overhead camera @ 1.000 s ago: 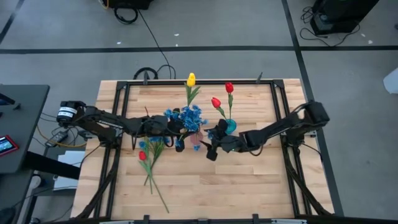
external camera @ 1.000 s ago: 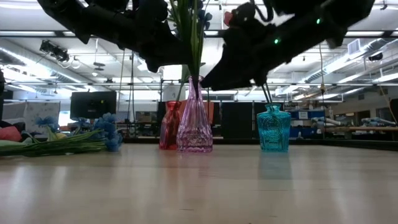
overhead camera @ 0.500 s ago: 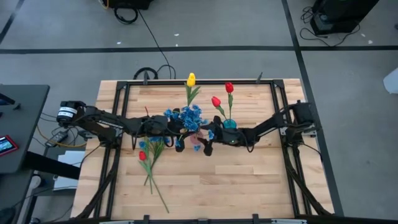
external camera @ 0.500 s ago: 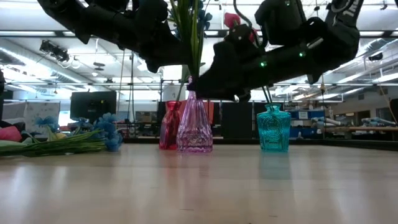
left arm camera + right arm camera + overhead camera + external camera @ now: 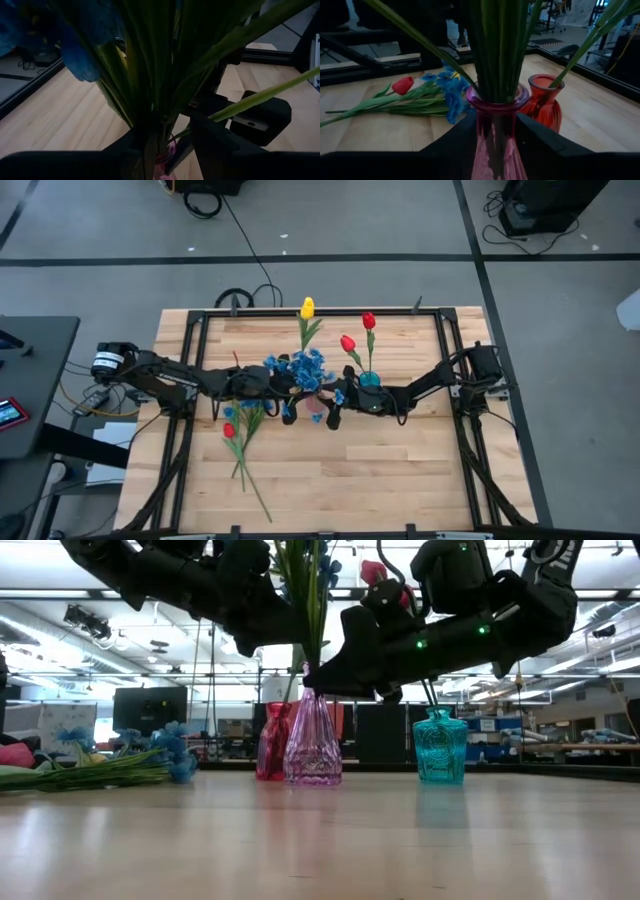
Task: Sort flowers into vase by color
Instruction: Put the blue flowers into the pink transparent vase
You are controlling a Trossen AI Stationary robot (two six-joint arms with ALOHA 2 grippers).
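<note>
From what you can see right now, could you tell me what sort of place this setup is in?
Probably a robotics lab or workshop: long ceiling lights over an open hall, a monitor on benches behind the table, and cables on a taped grey floor.

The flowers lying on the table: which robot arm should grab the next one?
Probably the left: the loose flowers lie on its side. The right gripper has its fingers around the pink vase.
</note>
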